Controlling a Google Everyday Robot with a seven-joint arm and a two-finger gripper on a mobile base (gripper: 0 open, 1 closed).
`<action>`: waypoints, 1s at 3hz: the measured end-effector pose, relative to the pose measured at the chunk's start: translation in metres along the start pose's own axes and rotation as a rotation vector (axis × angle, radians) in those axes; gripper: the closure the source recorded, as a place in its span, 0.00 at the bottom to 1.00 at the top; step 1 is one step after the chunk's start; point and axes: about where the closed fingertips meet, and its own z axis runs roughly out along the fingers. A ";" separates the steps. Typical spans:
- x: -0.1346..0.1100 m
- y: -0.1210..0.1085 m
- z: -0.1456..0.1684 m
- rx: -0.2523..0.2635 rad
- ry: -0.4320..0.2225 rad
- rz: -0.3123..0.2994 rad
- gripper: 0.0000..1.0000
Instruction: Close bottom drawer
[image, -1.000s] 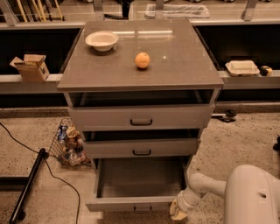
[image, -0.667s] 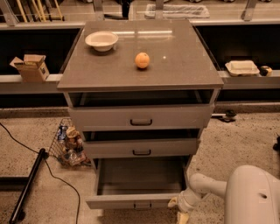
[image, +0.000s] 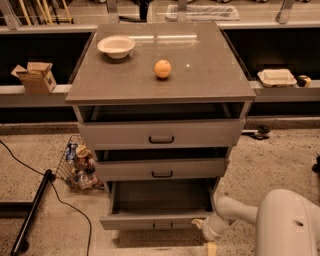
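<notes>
The bottom drawer (image: 155, 221) of the grey cabinet (image: 200, 75) stands pulled out, and its plain grey tray (image: 162, 196) is empty. Its low front panel has a small dark handle. My gripper (image: 207, 234) is at the right end of that front panel, low near the floor, at the end of my white arm (image: 240, 210). It seems to touch the panel's right corner. The middle drawer (image: 161, 169) and top drawer (image: 161, 134) above sit slightly ajar.
A white bowl (image: 116, 46) and an orange (image: 162, 68) rest on the cabinet top. A wire basket of items (image: 79, 164) stands left of the cabinet. A black pole and cable (image: 30, 212) lie on the floor at left. A cardboard box (image: 36, 76) and a white container (image: 276, 77) sit on the side ledges.
The bottom drawer's front has moved in toward the cabinet a little. My gripper has stayed nearly in place at the panel's right end.
</notes>
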 end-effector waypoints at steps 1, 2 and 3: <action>0.005 -0.023 0.000 0.021 -0.011 -0.011 0.18; 0.017 -0.054 -0.006 0.078 -0.016 -0.003 0.40; 0.029 -0.078 -0.014 0.142 -0.026 0.010 0.63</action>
